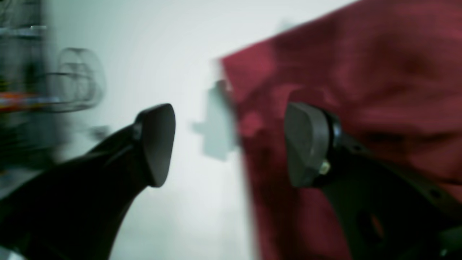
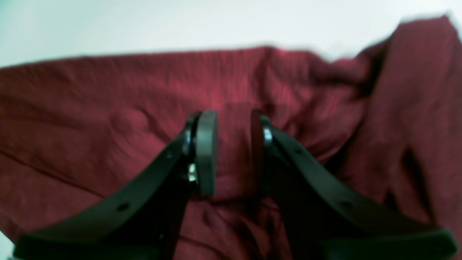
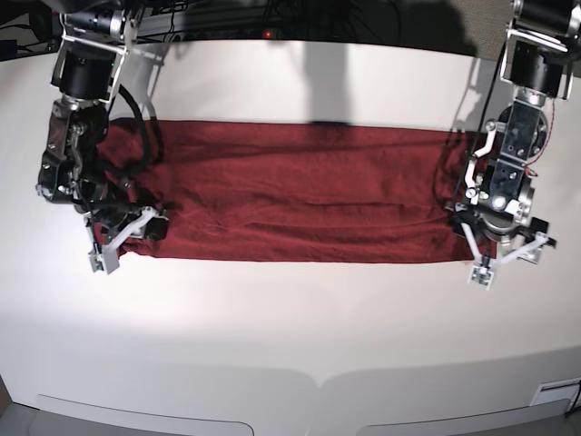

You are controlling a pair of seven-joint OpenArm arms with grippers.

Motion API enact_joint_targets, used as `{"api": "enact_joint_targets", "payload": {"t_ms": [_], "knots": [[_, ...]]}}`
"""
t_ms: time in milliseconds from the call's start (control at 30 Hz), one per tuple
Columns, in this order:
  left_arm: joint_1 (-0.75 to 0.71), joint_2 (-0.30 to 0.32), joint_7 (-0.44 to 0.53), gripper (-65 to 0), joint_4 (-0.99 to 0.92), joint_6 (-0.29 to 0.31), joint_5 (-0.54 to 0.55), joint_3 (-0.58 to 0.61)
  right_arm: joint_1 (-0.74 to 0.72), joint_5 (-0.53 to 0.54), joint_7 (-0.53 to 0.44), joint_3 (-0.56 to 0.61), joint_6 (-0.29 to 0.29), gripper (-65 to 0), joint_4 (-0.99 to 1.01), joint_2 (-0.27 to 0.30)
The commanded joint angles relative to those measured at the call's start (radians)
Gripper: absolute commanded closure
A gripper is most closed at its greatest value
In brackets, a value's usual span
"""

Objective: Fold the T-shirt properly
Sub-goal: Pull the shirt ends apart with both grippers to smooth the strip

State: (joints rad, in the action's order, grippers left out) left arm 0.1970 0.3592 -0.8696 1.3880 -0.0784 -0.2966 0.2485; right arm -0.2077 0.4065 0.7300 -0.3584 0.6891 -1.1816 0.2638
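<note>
The maroon T-shirt (image 3: 300,191) lies as a long, wrinkled band across the white table (image 3: 290,327). My left gripper (image 3: 510,257) hovers at the band's right end, by the near corner. In the left wrist view the left gripper (image 1: 231,144) is open wide with bare table by its left pad, and the T-shirt (image 1: 361,72) edge runs across the gap between the pads. My right gripper (image 3: 125,238) hovers over the band's near left corner. In the right wrist view the right gripper (image 2: 232,151) has its pads a little apart, with the T-shirt (image 2: 108,108) on the table seen through the empty gap.
Cables and dark equipment (image 3: 227,18) run along the table's far edge. The blurred left wrist view shows a wire-frame object (image 1: 75,79) and clutter off to the left. White tabletop stretches in front of the shirt to the near edge (image 3: 290,377).
</note>
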Motion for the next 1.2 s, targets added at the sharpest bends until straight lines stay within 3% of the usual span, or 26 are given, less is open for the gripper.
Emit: {"api": "enact_joint_targets", "payload": {"t_ms": [0,167,400,600,1167], "knots": [[0.025,0.013,0.000,-45.5,0.021,-0.031,-0.057,-0.006,-0.025,0.024,-0.017,0.000,0.009,-16.7,-0.037,0.014],[0.025,0.031,-0.063,-45.5,0.021,-0.156,-0.250,-0.006,-0.025,0.025,0.003,0.000,0.009,-16.7,-0.095,0.014],[0.024,0.043,-0.089,-45.5,0.021,-0.183,-0.417,-0.006,-0.024,0.027,0.024,0.000,0.009,-16.7,-0.108,0.014],[0.024,0.043,-0.115,-45.5,0.021,-0.294,-0.490,-0.006,-0.024,0.076,0.045,0.000,0.009,-16.7,-0.108,0.014],[0.024,0.043,-0.102,-45.5,0.021,-0.299,-0.492,-0.006,-0.024,0.077,0.045,0.000,0.009,-16.7,-0.108,0.013]]}}
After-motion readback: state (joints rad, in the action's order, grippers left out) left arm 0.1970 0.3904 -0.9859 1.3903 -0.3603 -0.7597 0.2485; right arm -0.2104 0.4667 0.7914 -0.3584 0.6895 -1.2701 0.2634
